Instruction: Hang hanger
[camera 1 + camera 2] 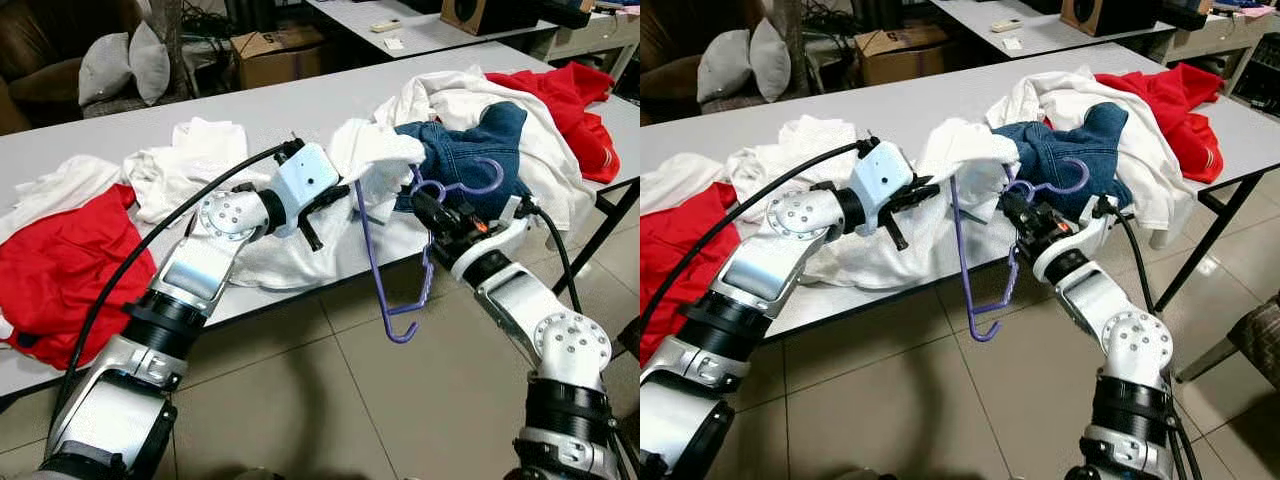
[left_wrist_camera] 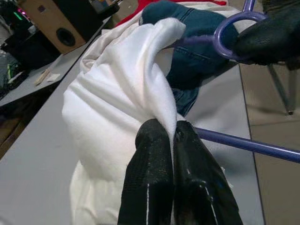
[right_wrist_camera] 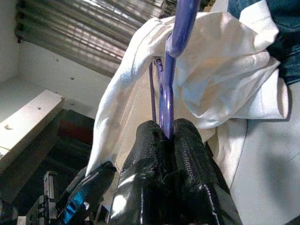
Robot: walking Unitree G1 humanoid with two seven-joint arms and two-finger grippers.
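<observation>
Right gripper (image 3: 168, 133) clenching the purple hanger (image 1: 378, 262) at the table (image 1: 80, 135) front edge, hanger's far end dangling below that edge, left gripper (image 2: 171, 136) pinching a white shirt (image 2: 122, 93) fold on the table, shirt covering part of the hanger, jeans (image 1: 470, 150) lying just behind.

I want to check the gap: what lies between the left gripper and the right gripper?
In the left eye view, a white garment and the purple hanger lie between the left gripper and right gripper.
</observation>
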